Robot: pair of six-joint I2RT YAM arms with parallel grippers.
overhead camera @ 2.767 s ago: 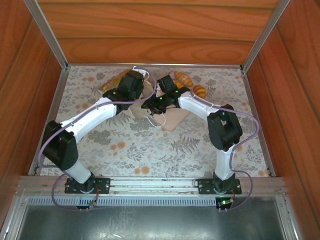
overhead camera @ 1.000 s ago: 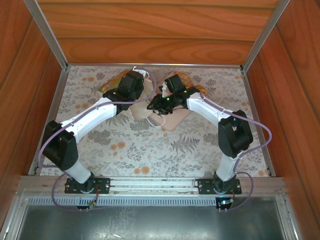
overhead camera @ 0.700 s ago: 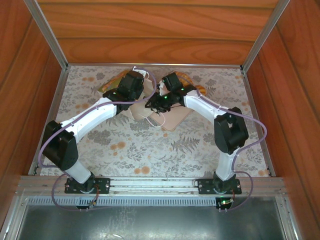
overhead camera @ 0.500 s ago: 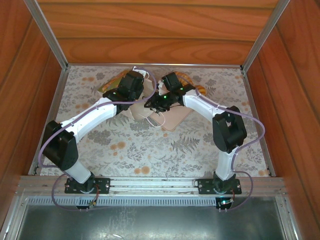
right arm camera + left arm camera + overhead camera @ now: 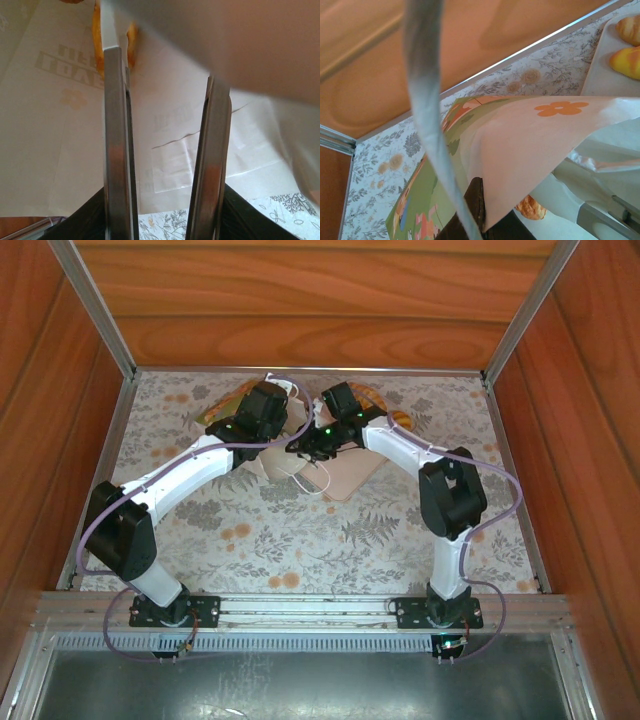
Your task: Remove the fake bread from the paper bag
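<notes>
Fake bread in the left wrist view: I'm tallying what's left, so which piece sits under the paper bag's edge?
The golden-brown pastry peeking from beneath the paper bag; the croissant and yellow bun lie uncovered on the tray.

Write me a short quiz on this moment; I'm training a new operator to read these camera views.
1. True or false: the right hand is shut tight.
2. What lies on the pink tray in the left wrist view? A) fake bread B) a spoon C) a cup
3. Which hand grips the paper bag?
Key: 1 false, it stands open; 2 A; 3 the left hand.
</notes>
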